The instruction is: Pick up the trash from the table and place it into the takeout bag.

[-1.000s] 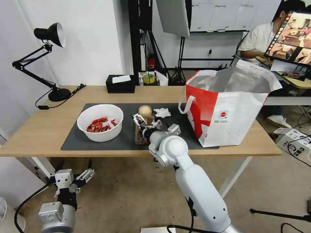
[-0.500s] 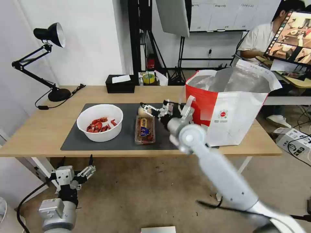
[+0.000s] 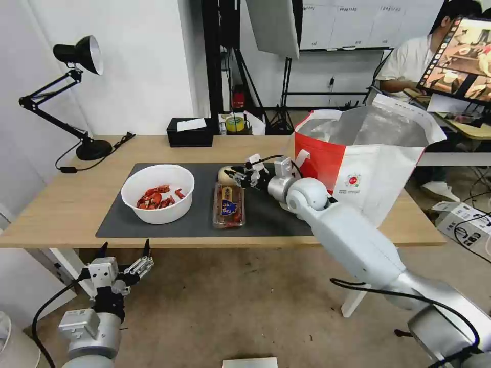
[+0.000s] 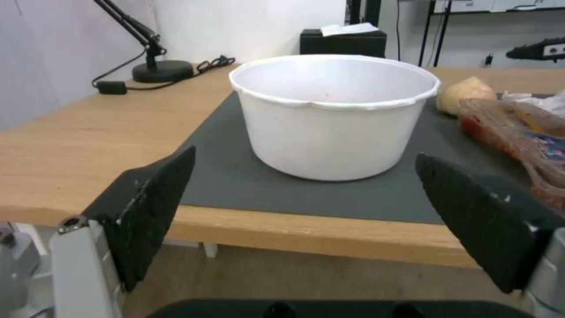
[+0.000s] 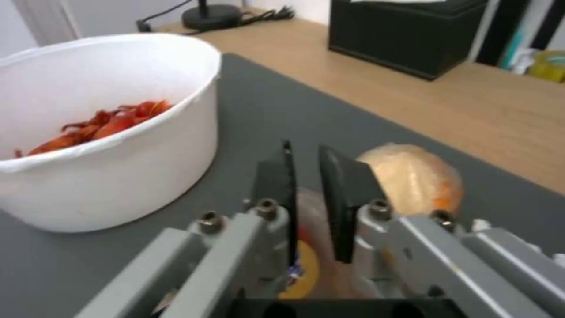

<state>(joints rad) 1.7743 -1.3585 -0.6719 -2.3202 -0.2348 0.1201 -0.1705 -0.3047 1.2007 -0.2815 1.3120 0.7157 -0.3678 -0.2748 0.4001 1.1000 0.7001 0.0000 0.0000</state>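
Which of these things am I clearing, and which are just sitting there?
Job: bowl of shells, clear box, ball, bag; right gripper at the ball, left gripper parked just off the table's near edge.
Lying about: lamp, tissue box, tape roll.

Bowl (image 3: 158, 193) left on the mat (image 3: 204, 225), box (image 3: 228, 205) beside it, ball (image 3: 225, 175) behind, bag (image 3: 363, 163) far right.
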